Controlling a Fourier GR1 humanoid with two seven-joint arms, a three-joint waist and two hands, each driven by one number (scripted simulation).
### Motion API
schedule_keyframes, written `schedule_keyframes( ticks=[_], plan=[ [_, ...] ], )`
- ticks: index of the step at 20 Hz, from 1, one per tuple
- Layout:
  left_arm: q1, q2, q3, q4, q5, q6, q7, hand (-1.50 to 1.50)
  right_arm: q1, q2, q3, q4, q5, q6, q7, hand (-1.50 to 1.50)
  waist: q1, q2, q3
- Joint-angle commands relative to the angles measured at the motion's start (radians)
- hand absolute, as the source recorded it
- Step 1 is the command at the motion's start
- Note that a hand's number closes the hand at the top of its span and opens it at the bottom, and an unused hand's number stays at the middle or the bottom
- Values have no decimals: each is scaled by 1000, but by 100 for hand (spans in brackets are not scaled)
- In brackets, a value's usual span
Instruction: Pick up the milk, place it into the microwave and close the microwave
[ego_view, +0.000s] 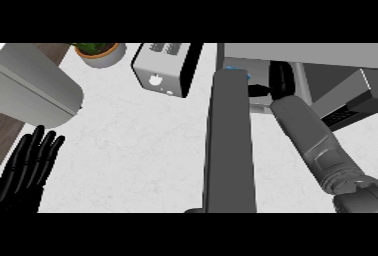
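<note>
White tabletop (148, 160) carried everything. Microwave (295, 55) at upper right, door (230, 145) swung out toward the viewer, edge-on. Right forearm reached into the opening; right hand (280, 80) inside, can't tell its fingers. Toaster (166, 67) upper middle, potted plant (100, 52) upper left. Left hand (29, 167) rested lower left, fingers straight, holding nothing. Milk (238, 70): blue-white sliver behind door's top, by right hand.

Toaster (164, 67) left of microwave (310, 75), plant (100, 52) perhaps behind-left
</note>
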Motion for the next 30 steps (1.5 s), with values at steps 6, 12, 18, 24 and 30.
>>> schedule_keyframes(
  ticks=[6,12,18,24,30],
  plan=[
    [21,-20,-43,-29,-42,5,-6,-150,-7,-3,-39,-14,-26,-67,-8,-150,-6,-3,0],
    [87,-7,-23,-41,-46,-15,-40,-150,-11,-80,-70,-30,-50,-5,-32,-150,-21,-13,-1],
    [80,-24,-24,-29,-26,-11,-36,-150,31,-121,-108,-45,-76,-15,-100,-150,-26,-10,0],
    [85,-31,-32,-64,-41,5,2,-150,69,-137,-145,-64,-120,173,-171,-150,-48,-18,0],
    [140,-43,-65,-118,-40,-7,18,-150,126,-98,-185,-66,-166,242,-215,-150,-54,-24,-1]
  ],
)
